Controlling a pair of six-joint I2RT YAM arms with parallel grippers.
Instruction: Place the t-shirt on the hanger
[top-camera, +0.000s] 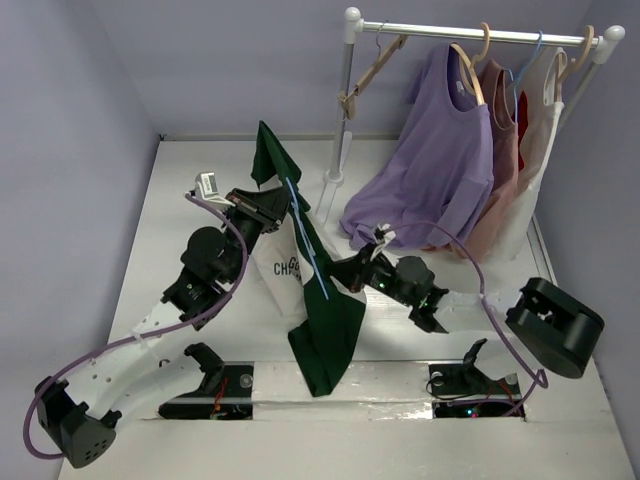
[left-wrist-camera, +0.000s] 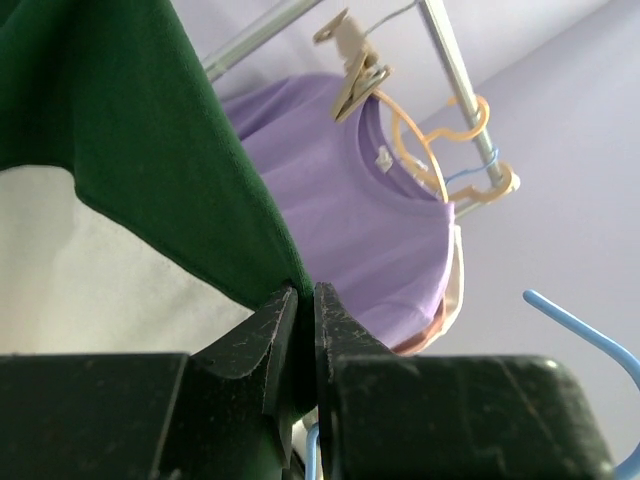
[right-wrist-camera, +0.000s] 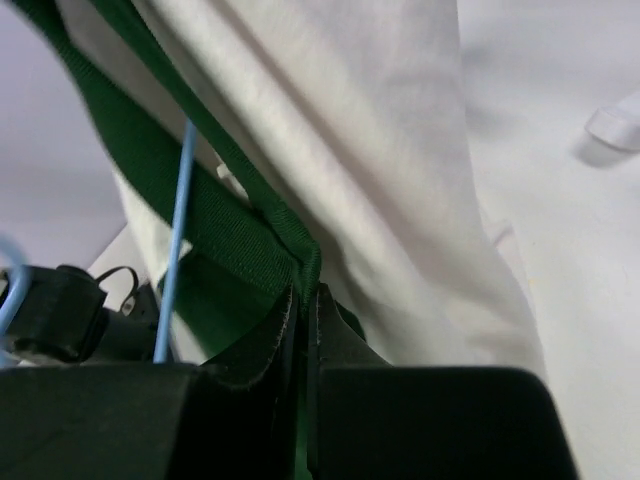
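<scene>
**Top view.** The cream and dark-green t-shirt (top-camera: 322, 340) was held up over the counter (top-camera: 200, 180) at mid-scene, between the two arms. The light-blue hanger (top-camera: 305, 235) showed as a thin line along its green shoulder, running from 11 to 5 o'clock. Part of the chest lettering was visible only here.

**Left wrist view.** The left fingers (left-wrist-camera: 265, 340) were closed flat on the edge of the green fabric. The hanger's hook curved free at 4 o'clock. A lavender t-shirt (left-wrist-camera: 340, 210) hung from the rail (left-wrist-camera: 250, 38) behind, a background the other wrist view lacked.

**Right wrist view.** The right fingers (right-wrist-camera: 255, 345) were pinched on the green collar band. The hanger's rod passed just beside it at 9 o'clock. Whether the rod lay inside the neck opening could not be told from any view.

**Step in hand (a judgement).** The garment was being dressed over the hanger. The next move probably called for spreading the collar between the two pinches and drawing the fabric down over the hanger's shoulder. The hook would need to stay clear of the cloth.
</scene>
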